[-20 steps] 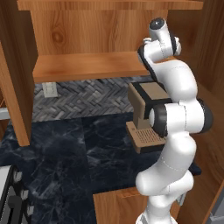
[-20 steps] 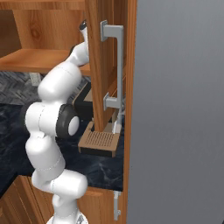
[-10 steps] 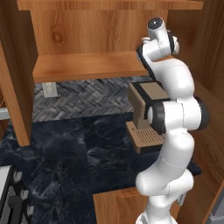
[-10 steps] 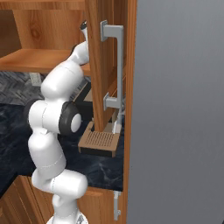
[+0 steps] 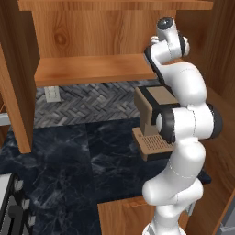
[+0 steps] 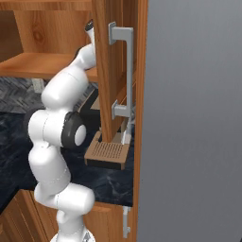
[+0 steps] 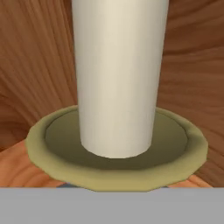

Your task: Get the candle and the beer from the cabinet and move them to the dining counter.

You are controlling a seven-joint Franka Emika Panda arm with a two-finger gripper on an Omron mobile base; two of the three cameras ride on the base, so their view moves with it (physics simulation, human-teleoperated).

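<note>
Candle (image 7: pixel 119 74) sits right in front of the hand cam: cream pillar standing upright in the middle of its olive dish (image 7: pixel 116 168), dish resting on the wood shelf, cabinet (image 5: pixel 103 27) wood behind it. We can't see the fingertips in that shot, so we can't tell if the claw is wide, narrow or holding the candle.

From the base cams we see the arm (image 5: pixel 183 137) reaching up w/ its wrist at the right end of the shelf (image 5: pixel 92 69), inside the cabinet. Open door (image 6: pixel 111 71) w/ silver bar handle (image 6: pixel 127 71) stands just right of the arm. Below, a coffee machine (image 5: pixel 153 121) sits on the dark marble counter (image 5: pixel 69 160), herringbone tile backsplash (image 5: pixel 87 103) behind.
</note>
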